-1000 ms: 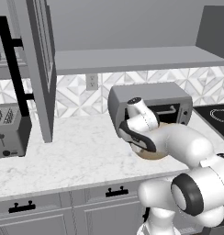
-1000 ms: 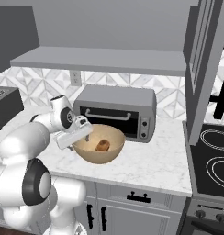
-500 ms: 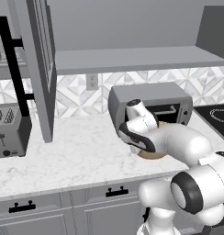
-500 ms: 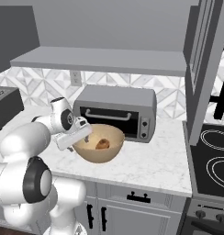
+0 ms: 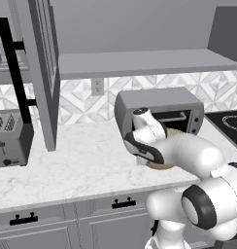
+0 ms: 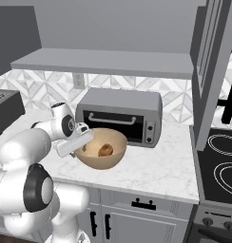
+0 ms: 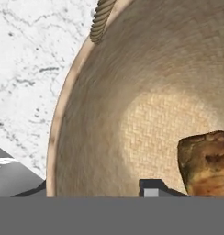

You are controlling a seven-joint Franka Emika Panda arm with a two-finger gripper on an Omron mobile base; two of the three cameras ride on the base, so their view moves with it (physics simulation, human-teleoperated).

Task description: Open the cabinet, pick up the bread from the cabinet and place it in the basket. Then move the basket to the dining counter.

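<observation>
You see no legible writing. One basket (image 6: 100,160) holds one bread (image 6: 105,150). The gripper (image 6: 87,138) straddles the basket's rim; finger closure cannot be determined.

Flanking base views (hand view close)

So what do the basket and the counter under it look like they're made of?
The basket looks woven, maybe wicker or straw: tan, matte, with a fine weave pattern inside and a twisted rope handle at the rim. The counter looks like polished white marble, with thin grey veins; it could equally be an imitation.
</observation>
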